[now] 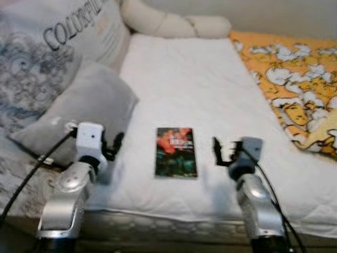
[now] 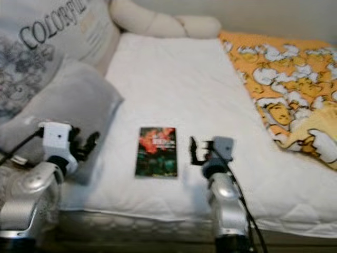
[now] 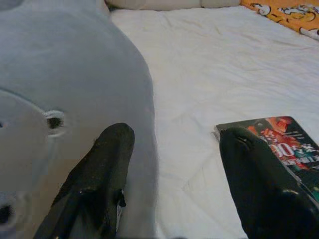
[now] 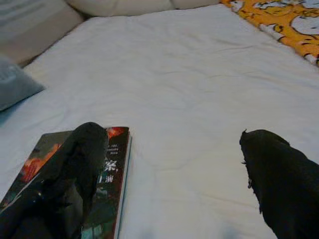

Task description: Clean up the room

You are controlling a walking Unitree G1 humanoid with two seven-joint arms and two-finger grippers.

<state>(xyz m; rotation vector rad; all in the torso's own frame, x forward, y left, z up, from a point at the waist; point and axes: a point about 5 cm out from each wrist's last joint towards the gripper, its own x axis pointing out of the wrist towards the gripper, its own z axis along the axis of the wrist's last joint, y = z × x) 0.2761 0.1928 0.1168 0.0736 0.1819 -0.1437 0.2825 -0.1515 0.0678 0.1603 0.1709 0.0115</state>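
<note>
Soft, even indoor light is spread over the white quilted bed [image 1: 184, 68], and no glare is seen on it. Both head views are slightly blurred, edges being smeared on the dark paperback book with the red-flowered cover [image 1: 176, 152]. Faint shadows are cast beneath the silver arms. In the wrist views, the near black fingers [image 3: 99, 179] are rendered out of focus, and the grey pillow [image 3: 60, 74] is tinted bluish.
</note>
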